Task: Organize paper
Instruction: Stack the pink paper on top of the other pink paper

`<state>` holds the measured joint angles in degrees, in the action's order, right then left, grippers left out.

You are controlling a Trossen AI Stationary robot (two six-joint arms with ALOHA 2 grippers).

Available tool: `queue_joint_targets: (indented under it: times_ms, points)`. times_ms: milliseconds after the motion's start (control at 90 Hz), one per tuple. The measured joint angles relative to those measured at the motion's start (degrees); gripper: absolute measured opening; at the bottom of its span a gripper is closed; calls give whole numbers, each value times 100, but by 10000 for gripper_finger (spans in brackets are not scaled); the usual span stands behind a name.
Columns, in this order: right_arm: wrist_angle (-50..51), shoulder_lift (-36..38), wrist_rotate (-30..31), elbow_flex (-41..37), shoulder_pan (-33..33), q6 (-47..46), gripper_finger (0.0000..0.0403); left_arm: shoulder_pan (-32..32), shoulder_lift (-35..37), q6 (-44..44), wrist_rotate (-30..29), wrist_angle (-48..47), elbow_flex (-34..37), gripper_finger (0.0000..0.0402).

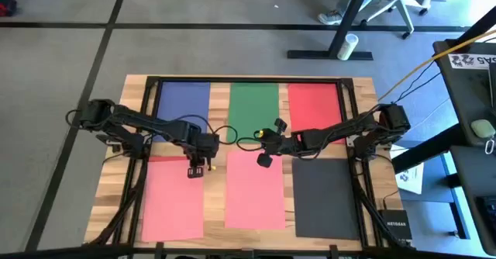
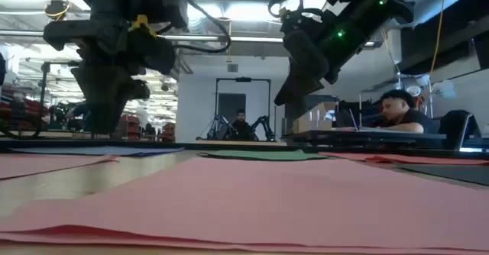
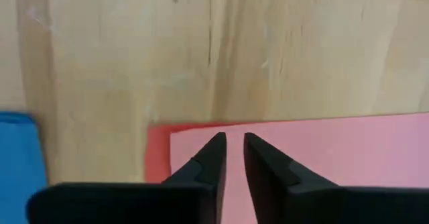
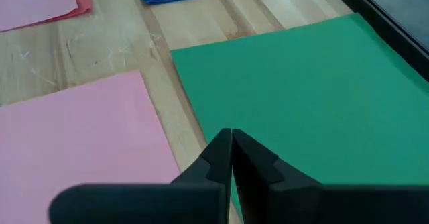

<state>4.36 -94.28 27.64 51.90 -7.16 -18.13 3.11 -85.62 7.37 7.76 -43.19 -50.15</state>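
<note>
Six sheets lay in two rows on the surface (image 1: pixel 132 112): blue (image 1: pixel 184 100), green (image 1: pixel 253 104) and red (image 1: pixel 314 102) along the far edge, two pink and a black (image 1: pixel 325 197) along the near one. The left end effector (image 1: pixel 197 168) hung over the left pink sheet's (image 1: pixel 172 201) far corner, fingers barely parted, holding nothing, likely there to square it over a red sheet peeking beneath. The right end effector (image 1: pixel 264 160), pinched closed and empty, hovered where green met the middle pink (image 1: pixel 254 191).

closed right pincer (image 4: pixel 232 158) above green sheet (image 4: pixel 301 96)
</note>
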Motion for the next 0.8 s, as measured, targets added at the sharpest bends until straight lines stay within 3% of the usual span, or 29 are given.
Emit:
queue_joint_targets:
  times_ms: [244,800]
  points:
    - [0,0,-2,0,0,0,0,-11,0,-747,-138,30,0,84]
    - [0,0,-3,0,0,0,0,-188,-437,-1361,-392,-217,7,86]
